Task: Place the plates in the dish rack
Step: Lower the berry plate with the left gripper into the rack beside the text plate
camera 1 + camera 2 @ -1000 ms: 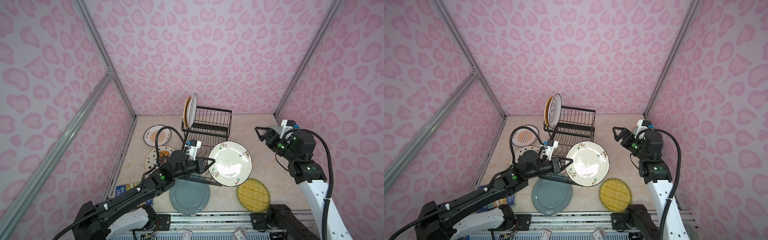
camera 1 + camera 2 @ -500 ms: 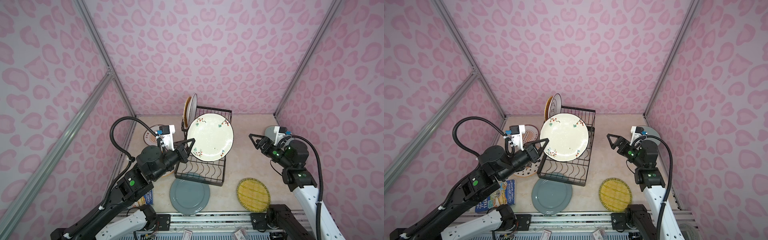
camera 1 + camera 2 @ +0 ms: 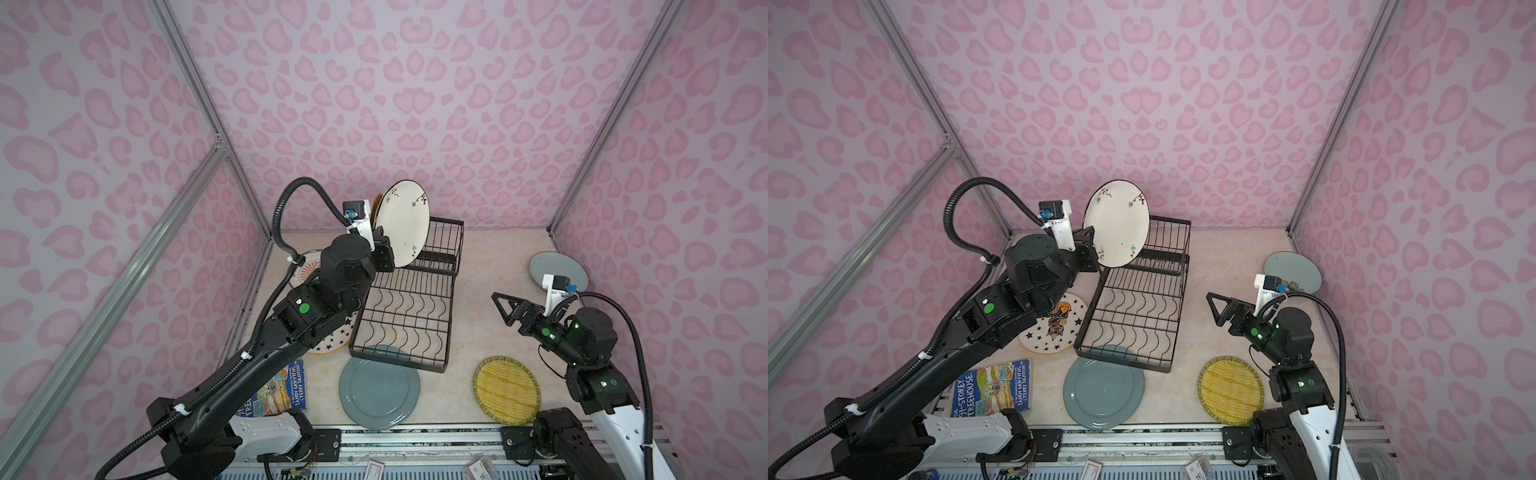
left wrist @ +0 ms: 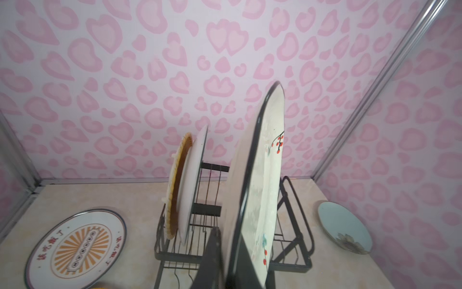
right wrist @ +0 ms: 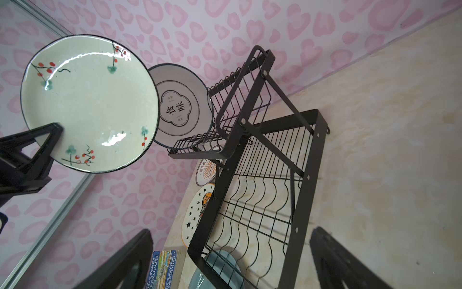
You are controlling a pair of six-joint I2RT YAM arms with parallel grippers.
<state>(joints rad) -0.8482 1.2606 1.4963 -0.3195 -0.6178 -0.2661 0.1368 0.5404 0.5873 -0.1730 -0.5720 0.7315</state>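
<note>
The left gripper [image 3: 1092,253] was clamped on the lower rim of the sprig plate [image 3: 1119,224], holding it on edge over the raised tier of the dish rack [image 3: 409,316]. The right gripper [image 3: 500,305] hung wide open and empty, right of the rack. The raised tier held two upright plates: an orange woven plate [image 4: 175,190] and a black-ringed plate [image 5: 180,107] marked "食味". A teal-grey plate [image 3: 378,386], a yellow woven plate [image 3: 507,390] and a star plate [image 3: 1054,328] lay flat on the table [image 3: 490,266] around it. A book [image 3: 992,388] near the star plate read "STOREY TREEHOUSE".
</note>
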